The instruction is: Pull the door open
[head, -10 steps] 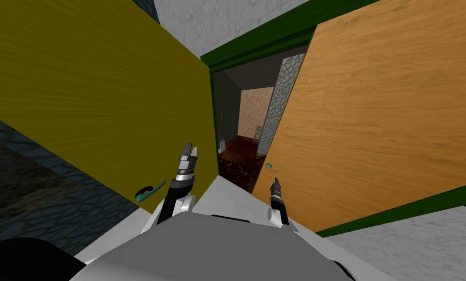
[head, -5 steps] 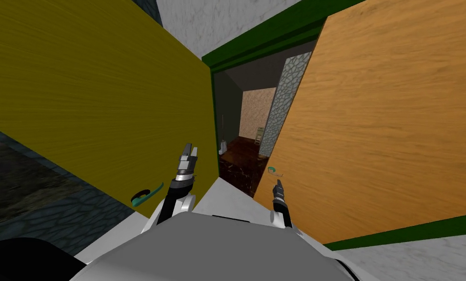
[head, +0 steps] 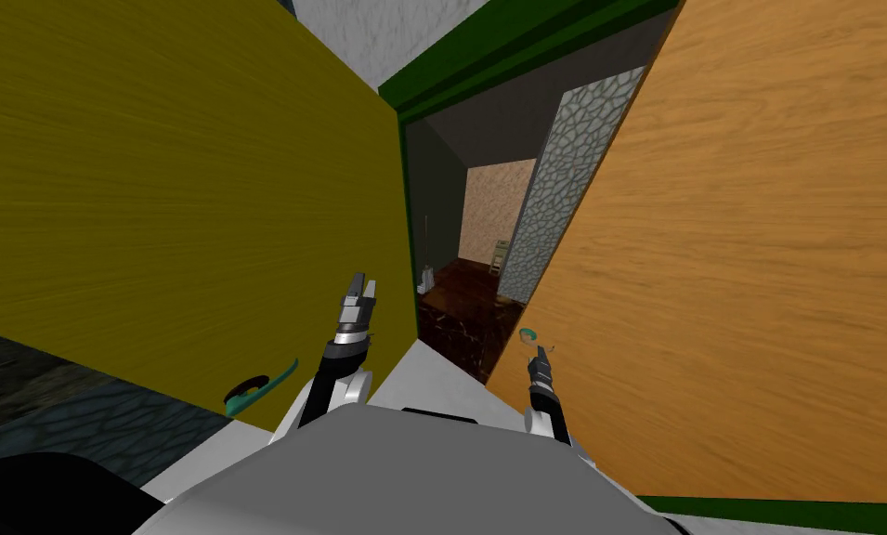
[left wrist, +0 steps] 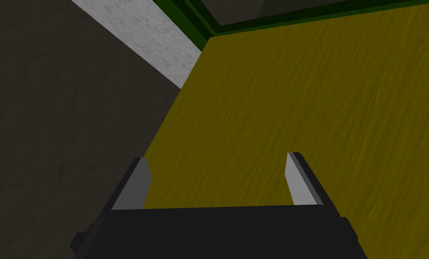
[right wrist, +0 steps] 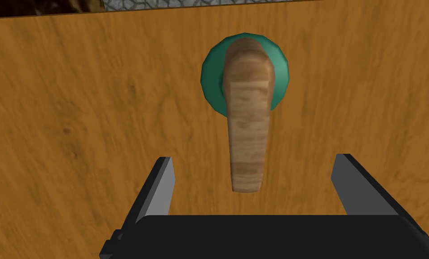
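Facing a rounded wood-grain lever (right wrist: 247, 135) on a teal disc (right wrist: 211, 81), right gripper (head: 541, 354) jaws stand wide; left gripper's (left wrist: 215, 157) too.

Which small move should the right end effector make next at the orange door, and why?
Probably ease the right end effector a little forward, toward the wooden lever. Its fingers stand open, the lever's free end shows between them ungripped, so the orange door cannot be pulled yet.
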You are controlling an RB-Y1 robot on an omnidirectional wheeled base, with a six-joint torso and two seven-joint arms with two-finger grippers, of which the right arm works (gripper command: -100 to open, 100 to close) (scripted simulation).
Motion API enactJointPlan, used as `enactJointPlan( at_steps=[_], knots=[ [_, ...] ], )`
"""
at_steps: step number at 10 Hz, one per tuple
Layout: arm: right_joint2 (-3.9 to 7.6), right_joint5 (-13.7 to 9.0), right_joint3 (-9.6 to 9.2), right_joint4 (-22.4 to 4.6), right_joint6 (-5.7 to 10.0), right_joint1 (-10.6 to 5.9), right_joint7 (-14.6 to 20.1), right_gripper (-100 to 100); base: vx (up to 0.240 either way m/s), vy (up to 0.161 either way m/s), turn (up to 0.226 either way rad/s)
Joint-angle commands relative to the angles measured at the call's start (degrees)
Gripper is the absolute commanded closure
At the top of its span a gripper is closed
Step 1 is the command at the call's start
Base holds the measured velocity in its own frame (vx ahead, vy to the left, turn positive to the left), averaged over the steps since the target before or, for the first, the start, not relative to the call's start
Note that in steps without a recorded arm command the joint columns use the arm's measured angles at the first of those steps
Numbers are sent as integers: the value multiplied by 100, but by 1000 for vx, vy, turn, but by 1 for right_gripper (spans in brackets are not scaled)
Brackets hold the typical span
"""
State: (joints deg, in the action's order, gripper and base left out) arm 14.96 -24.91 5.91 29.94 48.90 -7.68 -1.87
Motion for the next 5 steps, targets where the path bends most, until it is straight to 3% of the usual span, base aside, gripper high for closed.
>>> enactJointPlan(
  at_steps=[1,2,4,5],
  knots=[
    [160,-32,8,-114,82,79,181,-100,91,-6,121],
    [160,-32,8,-114,82,79,181,-100,103,-11,67],
    [360,-76,25,-145,122,211,386,-100,171,-12,84],
    [360,-76,25,-145,122,211,386,-100,152,-26,45]
  ],
)
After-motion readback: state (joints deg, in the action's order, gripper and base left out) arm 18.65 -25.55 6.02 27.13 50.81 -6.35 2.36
